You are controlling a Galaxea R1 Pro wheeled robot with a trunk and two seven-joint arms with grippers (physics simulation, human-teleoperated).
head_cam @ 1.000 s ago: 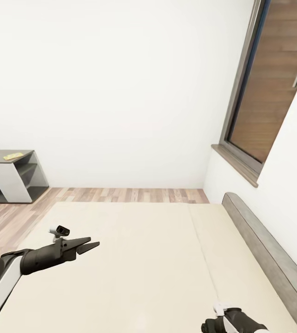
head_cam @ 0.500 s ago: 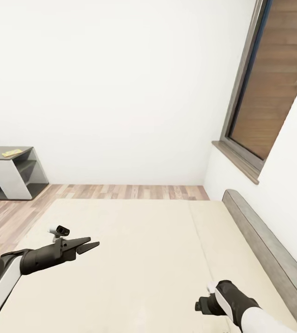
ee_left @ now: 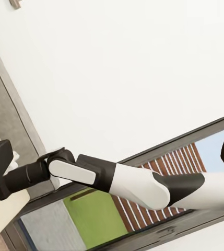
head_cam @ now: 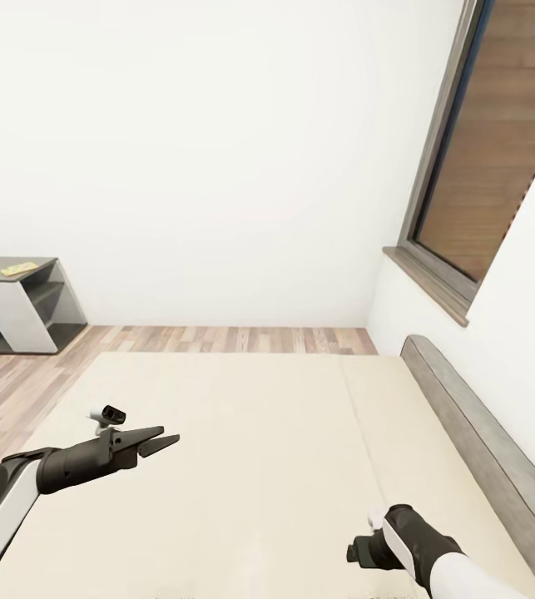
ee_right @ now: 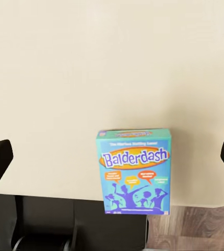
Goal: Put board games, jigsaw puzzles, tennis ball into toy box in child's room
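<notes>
The blue Balderdash board game point(ee_right: 134, 170) lies flat at the edge of the beige bed point(head_cam: 259, 466), partly overhanging it. The right gripper point(ee_right: 112, 157) hangs above it, fingers spread wide and empty; the left gripper point(head_cam: 160, 441) hovers over the mattress, jaws parted, empty

One blue and green printed Balderdash board game box point(ee_right: 133, 171) is seen, lying flat on the one large beige two-part mattress bed point(head_cam: 242, 466) with its low grey headboard. Two black two-fingered grippers are counted: the left gripper point(head_cam: 157, 441) and the right gripper point(head_cam: 365, 552). One pale grey-topped desk point(head_cam: 1, 270) is visible, with one small yellow flat item point(head_cam: 18, 268) on it, too small to be identified. Two dark-framed windows are seen.
</notes>
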